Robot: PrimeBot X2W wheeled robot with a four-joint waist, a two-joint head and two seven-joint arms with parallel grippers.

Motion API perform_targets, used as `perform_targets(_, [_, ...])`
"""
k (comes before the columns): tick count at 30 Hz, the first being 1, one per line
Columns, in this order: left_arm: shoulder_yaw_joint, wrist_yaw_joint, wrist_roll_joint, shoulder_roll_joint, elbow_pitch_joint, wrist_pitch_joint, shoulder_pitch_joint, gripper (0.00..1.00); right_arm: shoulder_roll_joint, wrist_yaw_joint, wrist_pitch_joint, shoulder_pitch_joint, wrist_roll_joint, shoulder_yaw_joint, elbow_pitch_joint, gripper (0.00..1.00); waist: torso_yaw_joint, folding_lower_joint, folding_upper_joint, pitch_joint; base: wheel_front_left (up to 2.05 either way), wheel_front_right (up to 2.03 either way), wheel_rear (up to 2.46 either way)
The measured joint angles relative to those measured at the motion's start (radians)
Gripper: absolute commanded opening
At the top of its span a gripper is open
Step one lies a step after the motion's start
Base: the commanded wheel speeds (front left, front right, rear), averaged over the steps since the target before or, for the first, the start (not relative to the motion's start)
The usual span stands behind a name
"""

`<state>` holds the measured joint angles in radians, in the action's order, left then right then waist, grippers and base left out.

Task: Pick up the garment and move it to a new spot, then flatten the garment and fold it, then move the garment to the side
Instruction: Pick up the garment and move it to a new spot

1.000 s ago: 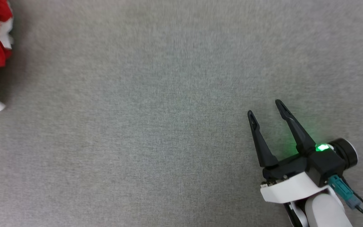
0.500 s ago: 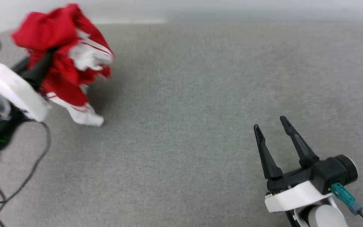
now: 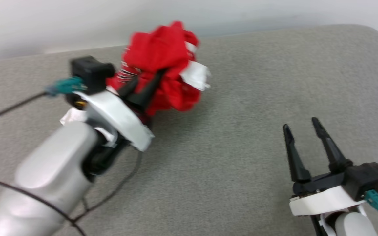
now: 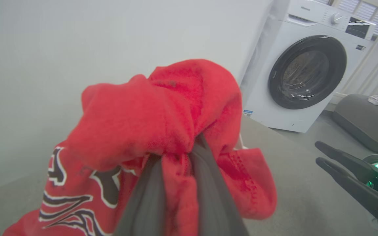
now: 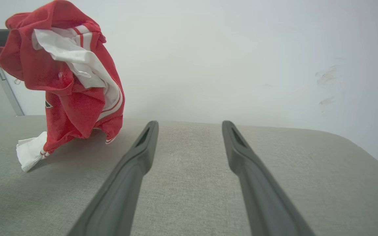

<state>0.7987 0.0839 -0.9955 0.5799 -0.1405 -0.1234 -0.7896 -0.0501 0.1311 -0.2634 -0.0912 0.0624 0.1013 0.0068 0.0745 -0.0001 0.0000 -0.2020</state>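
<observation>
The red garment (image 3: 162, 65) with white sleeves hangs bunched in a ball above the grey table (image 3: 241, 108), toward its far middle-left. My left gripper (image 3: 149, 83) is shut on it, fingertips buried in the cloth. In the left wrist view the garment (image 4: 162, 124) wraps the two fingers and black-and-white lettering shows at the lower left. In the right wrist view the garment (image 5: 67, 78) dangles at upper left, a white sleeve touching the table. My right gripper (image 3: 302, 126) stands open at the lower right, nothing between its fingers (image 5: 136, 157).
A pale wall runs behind the table's far edge. A white washing machine (image 4: 304, 65) and a grey cushion (image 4: 363, 121) with clothes on it lie beyond the table in the left wrist view. Black cables (image 3: 110, 193) trail over the table by my left arm.
The camera has swung, bringing the far edge and wall into view. My left gripper has carried the garment from the left toward the table's middle. The right gripper stays open.
</observation>
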Motion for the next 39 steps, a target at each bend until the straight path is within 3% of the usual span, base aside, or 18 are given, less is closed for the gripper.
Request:
perform_targets(2, [0.024,0.0,0.009,-0.052,-0.019,-0.015,0.001,0.0,0.0,0.0,0.0,0.0,0.004,-0.02,-0.005,1.0,0.022,0.0,0.0,-0.004,0.0,0.0,0.0])
perform_targets(3, [0.06,0.002,0.028,-0.107,-0.051,-0.03,0.002,0.0,-0.001,0.0,0.0,0.0,0.005,-0.038,-0.004,1.0,0.042,0.0001,0.0,-0.008,0.0,0.0,0.0])
perform_targets(4, [0.06,0.002,0.028,-0.107,-0.051,-0.03,0.002,0.0,-0.001,0.0,0.0,0.0,0.005,-0.038,-0.004,1.0,0.042,0.0001,0.0,-0.008,0.0,0.0,0.0])
perform_targets(10, [0.224,0.013,0.116,-0.261,-0.194,-0.038,0.053,0.0,0.0,0.0,0.0,0.0,0.0,-0.048,-0.002,1.0,0.083,0.0,0.0,-0.011,0.0,0.0,0.0])
perform_targets(11, [0.254,0.015,0.126,-0.278,-0.221,-0.029,0.065,0.34,-0.001,0.0,0.0,0.0,-0.001,-0.049,-0.002,1.0,0.087,0.0,0.0,-0.011,0.0,0.0,0.0])
perform_targets(12, [0.28,0.019,0.134,-0.293,-0.254,-0.019,0.077,0.88,-0.001,0.0,0.0,0.0,-0.001,-0.047,-0.002,1.0,0.089,0.0,0.0001,-0.011,0.0,0.0,0.0])
perform_targets(13, [0.306,0.022,0.148,-0.306,-0.277,-0.019,0.089,1.0,-0.001,0.0,0.0,0.0,-0.001,-0.048,-0.002,1.0,0.09,0.0,0.0,-0.01,0.0,0.0,0.0])
perform_targets(20, [0.362,0.036,0.165,-0.356,-0.385,-0.073,0.117,1.0,0.0,0.0,0.0,0.017,-0.013,-0.046,0.012,1.0,0.062,0.0,0.0,0.005,0.0,0.0,0.0])
perform_targets(26, [0.312,0.038,0.163,-0.328,-0.374,-0.125,0.12,1.0,0.0,0.0,0.0,0.036,-0.022,-0.052,0.027,1.0,0.012,0.0,0.0,0.045,0.0,0.0,0.0])
perform_targets(31, [0.198,-0.001,0.164,-0.255,-0.298,-0.137,0.129,1.0,0.0,0.0,0.0,0.054,-0.026,-0.057,0.033,1.0,-0.035,0.0,0.0,0.087,0.0,0.0,0.0])
perform_targets(39, [-0.128,-0.123,0.271,-0.091,-0.063,-0.14,0.299,1.0,0.0,0.0,0.0,0.078,-0.016,-0.064,0.027,1.0,-0.095,0.0,0.0,0.133,0.0,0.0,0.0])
